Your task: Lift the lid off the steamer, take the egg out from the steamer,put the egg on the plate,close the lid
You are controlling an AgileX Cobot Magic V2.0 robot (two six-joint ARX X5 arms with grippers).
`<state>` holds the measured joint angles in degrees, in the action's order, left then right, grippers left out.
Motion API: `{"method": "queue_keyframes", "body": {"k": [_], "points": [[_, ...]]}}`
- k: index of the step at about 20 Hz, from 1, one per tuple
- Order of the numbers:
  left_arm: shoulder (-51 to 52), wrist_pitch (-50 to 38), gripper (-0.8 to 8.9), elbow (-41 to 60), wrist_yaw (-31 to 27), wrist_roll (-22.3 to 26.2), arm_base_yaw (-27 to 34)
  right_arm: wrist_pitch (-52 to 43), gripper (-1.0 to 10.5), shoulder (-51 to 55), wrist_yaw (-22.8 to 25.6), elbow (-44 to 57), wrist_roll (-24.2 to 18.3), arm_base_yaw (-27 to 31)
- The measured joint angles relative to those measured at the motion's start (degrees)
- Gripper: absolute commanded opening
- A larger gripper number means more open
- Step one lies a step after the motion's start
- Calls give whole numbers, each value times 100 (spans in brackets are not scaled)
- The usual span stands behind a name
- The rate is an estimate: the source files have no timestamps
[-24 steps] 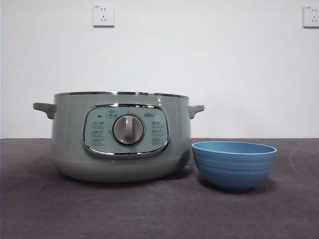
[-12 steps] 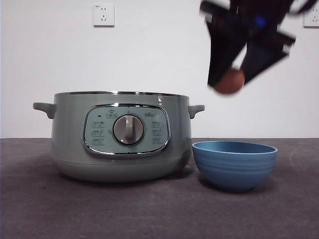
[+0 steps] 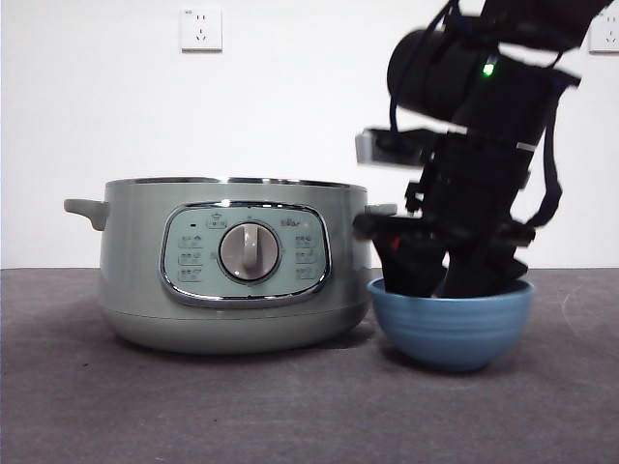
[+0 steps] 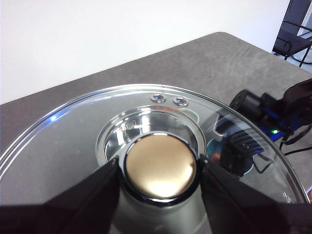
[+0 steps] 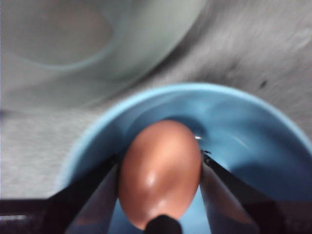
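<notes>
The pale green steamer (image 3: 232,266) stands on the table without its lid. My left gripper (image 4: 160,170) is shut on the knob (image 4: 160,165) of the clear glass lid (image 4: 73,131) and holds it up, out of the front view. The small blue plate (image 3: 453,324) stands right beside the steamer. My right gripper (image 3: 440,280) reaches down into the plate, shut on the brown egg (image 5: 160,170). In the right wrist view the egg hangs inside the plate (image 5: 253,131), with the steamer's wall (image 5: 97,44) just beyond. The front view hides the egg.
The table (image 3: 290,406) is a dark grey cloth surface with a white wall behind. Two wall sockets (image 3: 200,29) sit high on the wall. The right arm (image 3: 484,126) stands tall and dark above the plate.
My right gripper has come down from above the plate with the egg and now reaches inside the plate. The steamer and plate have not moved.
</notes>
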<state>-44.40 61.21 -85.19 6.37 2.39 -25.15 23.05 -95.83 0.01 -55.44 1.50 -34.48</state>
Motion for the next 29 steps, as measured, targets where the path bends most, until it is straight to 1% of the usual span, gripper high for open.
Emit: {"method": "queue_keyframes", "body": {"k": [3, 4, 5, 8, 9, 12, 15, 16, 20, 22, 24, 27, 29], "points": [[-17, 0, -8, 0, 0, 0, 0, -76, -14, -85, 13, 0, 2, 7], [-48, 0, -8, 0, 2, 0, 0, -74, 10, -87, 13, -4, 0, 7], [-85, 0, -8, 0, 0, 0, 0, -74, 56, -90, 13, -4, 0, 7], [-267, -4, -8, 0, 0, 0, 0, -70, 433, -90, 13, -4, 2, 7], [-345, -17, -8, 0, 2, 0, 0, -68, 481, -90, 13, -4, 0, 7], [-671, -308, -8, 0, 2, 2, 0, -87, 480, -24, 81, -66, -2, 37], [-929, -767, -8, 0, 26, 13, 0, 48, 479, 372, 37, -61, -2, 28], [-1067, -822, -8, 0, 111, 15, 0, 146, 478, 623, 37, -57, -2, 22], [-1832, -1257, -8, 0, 302, 111, 0, 400, 478, 2212, 39, -57, 0, 7], [-2214, -1596, -8, 0, 293, 175, 0, 450, 477, 3021, 39, -57, 0, 7], [-2599, -1727, -8, 0, 278, 210, 0, 446, 477, 3866, 74, -61, 0, 7], [-3215, -1950, -8, 0, 284, 212, 0, 621, 476, 4909, 420, -249, 0, 4], [-3536, -2256, -8, 0, 280, 208, -20, 778, 475, 5333, 476, -415, 0, 4]]}}
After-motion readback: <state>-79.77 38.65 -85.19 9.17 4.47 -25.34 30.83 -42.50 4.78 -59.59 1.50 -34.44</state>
